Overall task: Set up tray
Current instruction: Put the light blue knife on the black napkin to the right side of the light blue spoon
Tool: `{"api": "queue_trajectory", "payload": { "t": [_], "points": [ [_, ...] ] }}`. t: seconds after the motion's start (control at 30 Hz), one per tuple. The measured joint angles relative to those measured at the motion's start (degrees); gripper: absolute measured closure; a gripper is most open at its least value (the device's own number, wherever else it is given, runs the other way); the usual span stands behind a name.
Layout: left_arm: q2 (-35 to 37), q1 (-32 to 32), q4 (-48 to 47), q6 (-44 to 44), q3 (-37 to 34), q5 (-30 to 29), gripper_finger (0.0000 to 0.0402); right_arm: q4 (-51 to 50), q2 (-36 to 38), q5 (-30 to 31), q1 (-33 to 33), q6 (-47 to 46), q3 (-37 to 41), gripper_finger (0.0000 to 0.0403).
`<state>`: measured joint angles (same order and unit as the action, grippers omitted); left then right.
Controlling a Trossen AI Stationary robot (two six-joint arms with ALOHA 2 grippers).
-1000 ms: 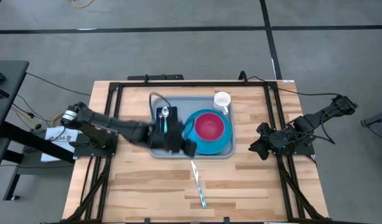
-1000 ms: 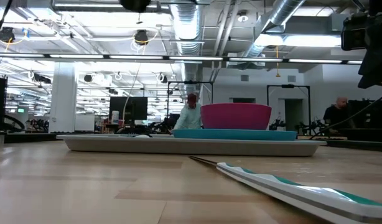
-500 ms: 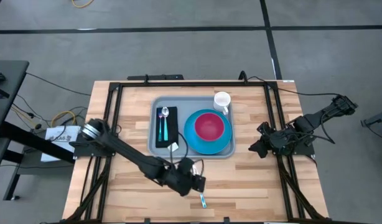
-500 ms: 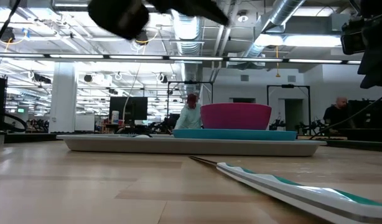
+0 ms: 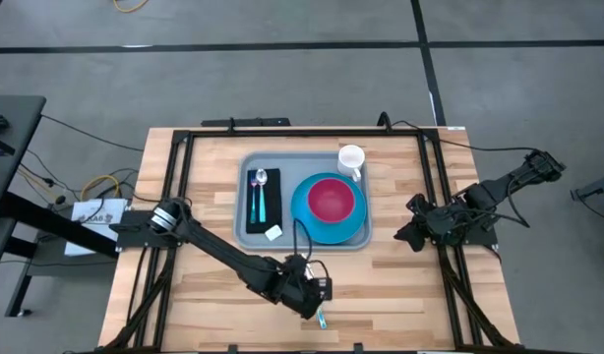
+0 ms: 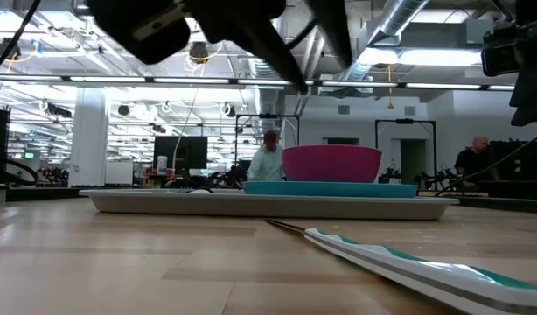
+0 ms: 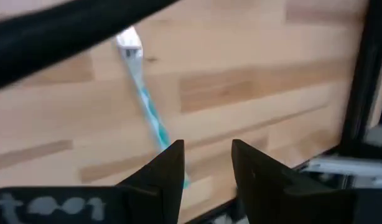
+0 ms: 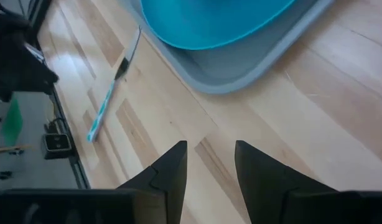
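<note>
The grey-blue tray lies mid-table, its rim showing in the low view. It holds a black napkin with a teal-handled spoon, a blue plate with a pink bowl, and a white mug. A teal-handled knife lies flat on the wood near the tray's near side, also visible in the low view. My left gripper hovers open above the knife's handle, fingers well off the table. My right gripper waits open at the table's right.
A small white scrap lies on the tray near the napkin's near end. Black frame rails run along the table's left, right and far sides. Bare wood spreads across the near half. People stand in the room beyond.
My left arm has swung from over the napkin on the tray toward the table's near edge, and its gripper now hangs over the knife on the wood. The spoon and napkin, which the arm covered before, now show on the tray.
</note>
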<state>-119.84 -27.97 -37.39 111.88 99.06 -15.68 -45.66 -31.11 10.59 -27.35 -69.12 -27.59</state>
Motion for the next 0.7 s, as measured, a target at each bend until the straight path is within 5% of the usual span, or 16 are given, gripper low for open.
{"api": "queue_trajectory", "payload": {
  "t": [0.17,0.4,0.7],
  "points": [
    [-2.8,1.1,-7.4,5.4,4.9,2.8,0.0281,-1.1,0.0,0.0,0.0,3.4,0.0,0.0276],
    [-9.4,2.6,-5.6,7.7,7.9,10.8,0.0281,-2.2,0.1,-0.3,0.0,6.6,0.0,0.0276],
    [-12.7,3.4,-6.0,9.2,10.3,10.8,0.0281,-2.3,0.1,-0.5,0.0,8.1,0.0,0.0276]
  ]
}}
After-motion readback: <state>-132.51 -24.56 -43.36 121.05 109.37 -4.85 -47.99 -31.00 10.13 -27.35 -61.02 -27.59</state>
